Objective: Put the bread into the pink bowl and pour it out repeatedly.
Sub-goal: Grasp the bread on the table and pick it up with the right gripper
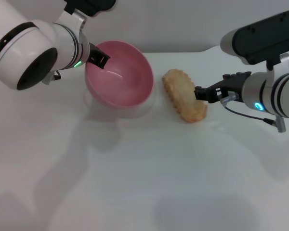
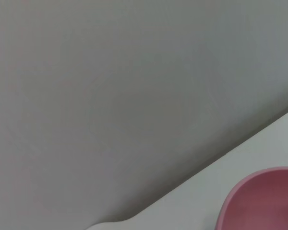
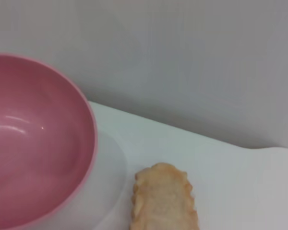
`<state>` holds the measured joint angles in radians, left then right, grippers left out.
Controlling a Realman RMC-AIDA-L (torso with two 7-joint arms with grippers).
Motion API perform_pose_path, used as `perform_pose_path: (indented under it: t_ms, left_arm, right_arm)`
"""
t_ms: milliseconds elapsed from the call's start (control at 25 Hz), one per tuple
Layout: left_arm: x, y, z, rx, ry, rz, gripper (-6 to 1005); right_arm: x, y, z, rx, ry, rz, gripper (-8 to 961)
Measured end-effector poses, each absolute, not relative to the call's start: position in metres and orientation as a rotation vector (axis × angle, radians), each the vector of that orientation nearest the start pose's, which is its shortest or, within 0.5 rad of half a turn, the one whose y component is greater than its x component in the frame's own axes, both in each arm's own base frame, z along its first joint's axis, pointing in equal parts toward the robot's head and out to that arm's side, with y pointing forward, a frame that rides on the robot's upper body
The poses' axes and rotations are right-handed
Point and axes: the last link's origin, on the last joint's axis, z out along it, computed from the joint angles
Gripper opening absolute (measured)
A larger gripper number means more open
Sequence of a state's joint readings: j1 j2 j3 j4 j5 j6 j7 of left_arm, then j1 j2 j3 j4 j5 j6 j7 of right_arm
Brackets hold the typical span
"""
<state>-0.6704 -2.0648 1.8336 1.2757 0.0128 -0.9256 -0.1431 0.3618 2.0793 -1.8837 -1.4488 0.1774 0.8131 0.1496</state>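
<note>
While beside bowl (image 1: 119,79), bread (image 1: 184,95) underside-up.

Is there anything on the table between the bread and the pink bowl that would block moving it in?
Nothing visible does. The bread lies pale side up on the white table beside the pink bowl, with only bare table between them. The right claw is at the bread's far side, and the left claw is at the tilted bowl's rim.

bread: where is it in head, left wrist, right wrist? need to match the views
Head view: the bread lies pale side up on the white table, beside the tilted pink bowl, at the right gripper.
Left wrist view: not in it; only a bit of bowl rim.
Right wrist view: bottom centre.
Shared landmark: the pink bowl.
</note>
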Motion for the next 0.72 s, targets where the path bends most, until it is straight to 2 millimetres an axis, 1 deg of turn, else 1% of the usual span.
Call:
perform_pose_path:
  t_ms: [40, 320, 720]
  left_arm:
    - [-0.138, 0.418, -0.03, -2.035, -0.601, 0.254, 42]
    - [-0.138, 0.418, -0.03, -2.037, -0.6, 0.256, 42]
    - [-0.137, 0.418, -0.031, -2.038, -0.593, 0.265, 42]
  right_arm:
    - [0.178, 0.361, -0.048, -2.097, 0.91, -0.035, 789]
    - [0.186, 0.368, -0.058, -2.099, 0.978, 0.019, 770]
    - [0.197, 0.377, -0.079, -2.12, 1.055, 0.006, 743]
